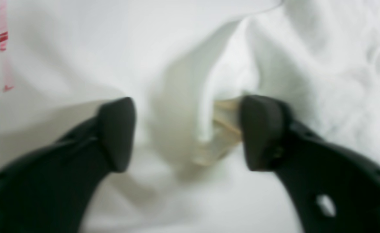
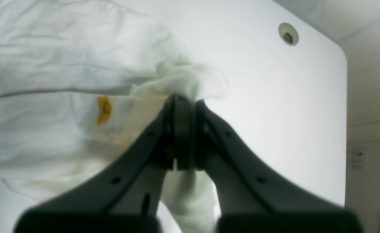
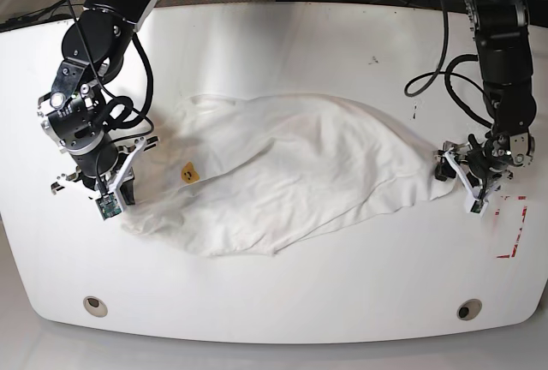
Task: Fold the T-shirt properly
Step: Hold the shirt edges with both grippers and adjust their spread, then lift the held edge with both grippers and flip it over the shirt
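The T-shirt (image 3: 291, 173) lies stretched between both arms. The right gripper (image 2: 183, 100) pinches one end; the left gripper (image 1: 186, 129) stands half-wide around the other end's fold.

The base view looks almost straight down on the whole white table (image 3: 282, 301) from high up, with the right arm at its left edge and the left arm at its right edge. The left wrist view sits very close behind the left gripper (image 1: 188, 132), facing down along its fingers at blurred folds of the T-shirt (image 1: 306, 48). The right wrist view rides just as near behind the right gripper (image 2: 183, 103), looking out across the table toward a far corner, and shares with the base view the small orange mark (image 2: 104, 110) on the cloth.
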Available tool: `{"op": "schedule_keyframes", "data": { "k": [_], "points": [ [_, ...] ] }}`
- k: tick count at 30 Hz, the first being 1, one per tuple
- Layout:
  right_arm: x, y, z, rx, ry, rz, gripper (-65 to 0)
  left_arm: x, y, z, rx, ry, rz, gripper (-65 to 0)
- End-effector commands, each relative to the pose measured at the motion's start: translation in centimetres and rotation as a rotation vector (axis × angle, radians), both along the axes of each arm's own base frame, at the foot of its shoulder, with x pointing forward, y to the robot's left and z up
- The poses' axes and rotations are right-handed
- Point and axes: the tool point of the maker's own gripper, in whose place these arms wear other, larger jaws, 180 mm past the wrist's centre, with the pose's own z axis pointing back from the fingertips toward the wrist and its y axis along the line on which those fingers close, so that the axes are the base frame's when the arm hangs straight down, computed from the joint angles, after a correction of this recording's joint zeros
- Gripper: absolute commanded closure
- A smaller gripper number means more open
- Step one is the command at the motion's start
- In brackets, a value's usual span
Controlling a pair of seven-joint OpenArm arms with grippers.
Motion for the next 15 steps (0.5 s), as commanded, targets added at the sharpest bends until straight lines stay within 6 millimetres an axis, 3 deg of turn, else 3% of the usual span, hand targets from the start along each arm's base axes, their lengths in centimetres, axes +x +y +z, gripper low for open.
{"op": "schedule_keyframes", "data": {
  "k": [1, 4, 7, 10, 15],
  "points": [
    [0.6, 0.0, 1.7, -0.003, -0.059, 0.008, 0.0, -0.1, 1.4, -0.4, 0.037, 0.036, 0.02, -22.6],
    [0.6, 0.0, 1.7, -0.003, -0.059, 0.008, 0.0, 0.9, 1.8, 0.0, 0.015, 0.017, 0.047, -1.1],
    [0.7, 0.0, 1.8, -0.003, -0.063, 0.008, 0.0, 1.1, 2.0, -0.1, 0.004, 0.027, 0.062, -0.3],
    [0.9, 0.0, 2.2, -0.003, -0.072, 0.008, 0.0, 2.0, 2.3, 1.4, 0.01, -0.019, 0.066, 0.0],
    [1.9, -0.1, 3.8, -0.007, -0.116, 0.006, 0.0, 3.6, 4.2, 6.4, 0.085, -0.101, 0.069, 0.0]
  ]
}}
